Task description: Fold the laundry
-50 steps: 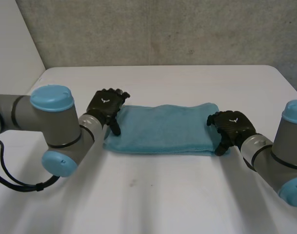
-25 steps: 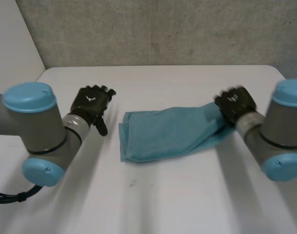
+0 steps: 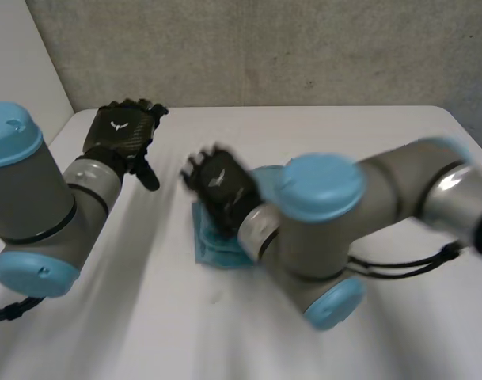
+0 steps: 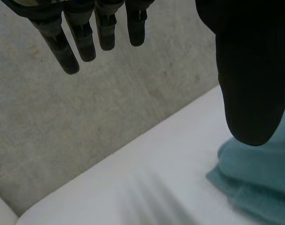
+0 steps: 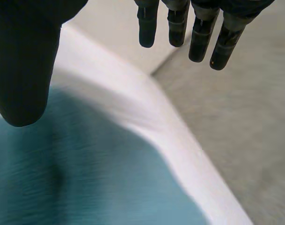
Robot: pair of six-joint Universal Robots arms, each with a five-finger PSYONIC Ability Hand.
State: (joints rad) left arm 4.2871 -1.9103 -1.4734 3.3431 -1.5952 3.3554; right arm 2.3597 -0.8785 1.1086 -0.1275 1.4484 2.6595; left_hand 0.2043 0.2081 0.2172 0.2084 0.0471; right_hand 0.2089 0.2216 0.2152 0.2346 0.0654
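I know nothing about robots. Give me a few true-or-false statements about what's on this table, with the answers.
1. The towel is blue. True.
2. The left robot hand grips the towel. False: it is open, its fingers straight, and it is apart from the towel.
3. The right robot hand is over the towel. True.
4. The table is black. False: it is white.
5. The right robot hand is clenched in a fist. False: its fingers are straight.
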